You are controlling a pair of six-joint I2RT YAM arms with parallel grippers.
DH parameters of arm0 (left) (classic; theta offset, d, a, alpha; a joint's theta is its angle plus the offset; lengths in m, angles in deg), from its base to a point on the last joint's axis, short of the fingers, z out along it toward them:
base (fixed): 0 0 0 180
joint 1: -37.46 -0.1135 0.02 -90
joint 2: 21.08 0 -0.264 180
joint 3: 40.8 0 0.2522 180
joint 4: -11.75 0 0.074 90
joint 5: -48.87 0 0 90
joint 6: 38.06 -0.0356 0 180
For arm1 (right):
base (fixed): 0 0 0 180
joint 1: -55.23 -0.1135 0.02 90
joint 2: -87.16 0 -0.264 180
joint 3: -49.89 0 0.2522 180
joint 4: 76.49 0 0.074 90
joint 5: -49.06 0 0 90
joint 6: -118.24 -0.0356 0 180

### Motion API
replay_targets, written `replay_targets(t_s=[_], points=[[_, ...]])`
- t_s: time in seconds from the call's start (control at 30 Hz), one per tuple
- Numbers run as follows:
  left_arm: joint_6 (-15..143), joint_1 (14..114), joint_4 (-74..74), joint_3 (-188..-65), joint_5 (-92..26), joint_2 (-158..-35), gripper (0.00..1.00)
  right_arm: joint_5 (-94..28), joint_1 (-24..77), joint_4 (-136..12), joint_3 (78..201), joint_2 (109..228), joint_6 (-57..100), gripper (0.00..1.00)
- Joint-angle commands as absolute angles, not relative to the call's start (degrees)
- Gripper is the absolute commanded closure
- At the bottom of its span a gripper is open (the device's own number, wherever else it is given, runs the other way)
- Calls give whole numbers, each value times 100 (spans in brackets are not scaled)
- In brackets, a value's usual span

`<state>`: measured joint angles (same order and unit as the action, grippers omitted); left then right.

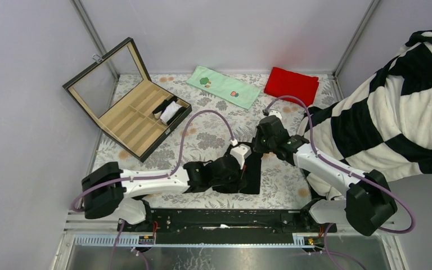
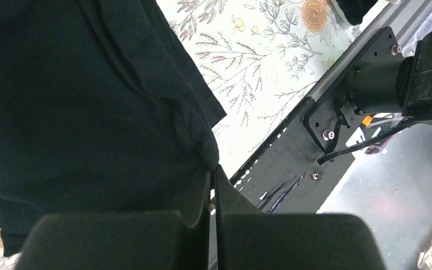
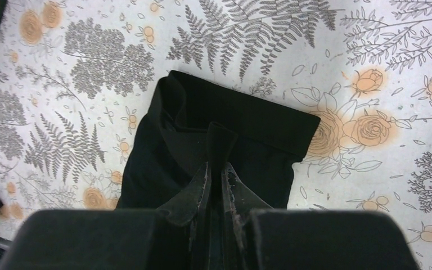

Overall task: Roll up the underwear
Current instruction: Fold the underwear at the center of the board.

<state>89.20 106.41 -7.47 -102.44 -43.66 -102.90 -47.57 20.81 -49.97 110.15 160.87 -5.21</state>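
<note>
The left hand and right hand each pinch the black underwear lying on the floral table cover.

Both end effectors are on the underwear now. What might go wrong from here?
The left end effector pinches only a corner of the underwear; it may slip out. The right end effector grips a thin fold; pulling could unfold it. The two end effectors work close together; they may bump.

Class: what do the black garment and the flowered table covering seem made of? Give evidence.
The black garment: soft matte cloth, perhaps cotton; it folds and creases. The flowered table covering: printed fabric or vinyl, unclear; lies flat without glare.
</note>
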Motion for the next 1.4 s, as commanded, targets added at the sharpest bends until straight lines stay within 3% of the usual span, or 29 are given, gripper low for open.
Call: replay_targets(t_s=[0.0,1.1,1.23,1.37], points=[[9026,10698,-221,-10443,-4433,-10639,100,-4952,2163,-4896,10922,15953,-359,91],[9540,10698,525,-10784,-4492,-11593,100,-5253,2345,-4638,10823,16008,-325,89],[9595,10698,813,-10791,-4289,-11836,86,-5402,2434,-4778,10681,16098,-236,88],[9594,10698,860,-10752,-4202,-11758,64,-5629,2489,-4857,10636,16243,-84,76]])
